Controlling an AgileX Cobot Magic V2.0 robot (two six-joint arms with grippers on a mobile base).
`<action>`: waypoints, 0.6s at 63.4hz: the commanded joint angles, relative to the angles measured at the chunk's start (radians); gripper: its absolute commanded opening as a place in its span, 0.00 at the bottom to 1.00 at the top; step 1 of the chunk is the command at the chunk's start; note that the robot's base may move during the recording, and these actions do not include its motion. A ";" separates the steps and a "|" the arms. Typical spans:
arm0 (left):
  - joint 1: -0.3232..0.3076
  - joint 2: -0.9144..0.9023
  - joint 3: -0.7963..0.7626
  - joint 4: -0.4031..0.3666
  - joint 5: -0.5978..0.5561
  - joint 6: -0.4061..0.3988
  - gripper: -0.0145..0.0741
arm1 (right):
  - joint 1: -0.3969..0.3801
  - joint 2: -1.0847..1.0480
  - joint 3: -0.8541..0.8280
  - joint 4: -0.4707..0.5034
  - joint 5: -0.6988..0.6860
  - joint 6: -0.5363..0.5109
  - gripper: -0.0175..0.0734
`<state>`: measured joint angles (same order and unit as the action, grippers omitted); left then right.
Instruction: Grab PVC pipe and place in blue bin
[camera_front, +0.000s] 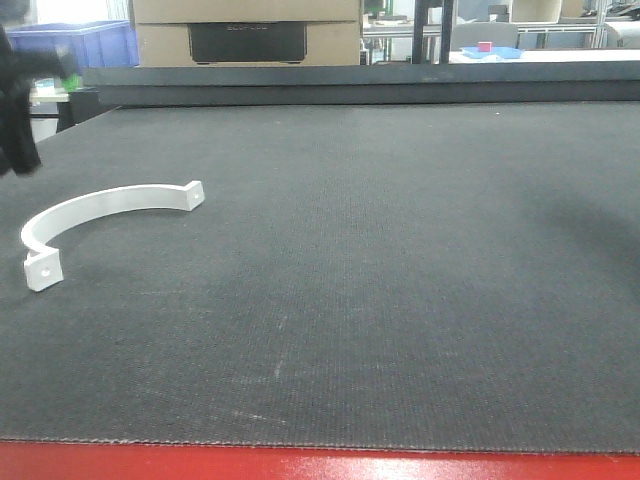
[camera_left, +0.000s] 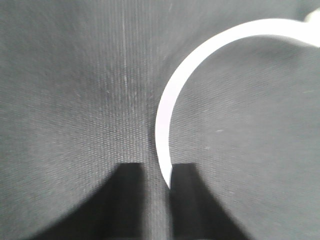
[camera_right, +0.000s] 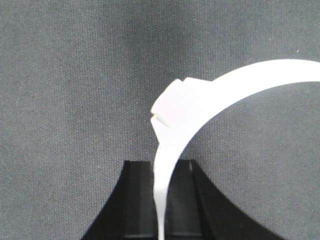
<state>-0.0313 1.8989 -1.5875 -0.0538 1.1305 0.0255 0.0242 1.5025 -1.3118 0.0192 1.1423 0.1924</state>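
Trouble is likeliest on the left side. Far back there, beyond the mat's edge, stands the blue bin (camera_front: 90, 45), well apart from everything on the table, with the left arm (camera_front: 18, 110) a dark blur in front of it. The left gripper (camera_left: 156, 167) hangs over the black mat (camera_front: 380, 250) with its fingers parted by only a narrow slit and nothing between them. In the left wrist view, one end of the PVC pipe (camera_front: 110, 200) runs out of sight at the inner edge of the right-hand finger. The pipe lies free near the mat's left side, standing on its thin edge in a wide arc, with a holed tab at each end. With so small an opening, a finger could come down on top of the strip rather than beside it, tipping it flat or skidding it away. A pinch close to one end would leave the long arc free to swing, and it might snag the bin's rim on the way in.

To the right, the right gripper (camera_right: 161, 165), unseen from the front, appears clamped on a second white strip (camera_right: 240, 82) of the same kind, seemingly lifted, with a flat tab showing above the fingers. So short a hold on a springy curve may let it twist or slip out.
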 joint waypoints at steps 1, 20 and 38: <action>-0.005 0.034 -0.012 -0.001 -0.001 0.002 0.43 | -0.001 -0.009 -0.002 -0.011 -0.016 -0.009 0.01; -0.014 0.115 -0.012 -0.015 -0.024 0.002 0.45 | -0.001 -0.009 -0.002 -0.011 -0.045 -0.009 0.01; -0.014 0.159 -0.010 -0.004 -0.019 -0.010 0.44 | -0.001 -0.009 -0.002 -0.011 -0.047 -0.009 0.01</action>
<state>-0.0430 2.0393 -1.5939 -0.0598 1.1106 0.0255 0.0242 1.5025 -1.3118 0.0192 1.1085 0.1924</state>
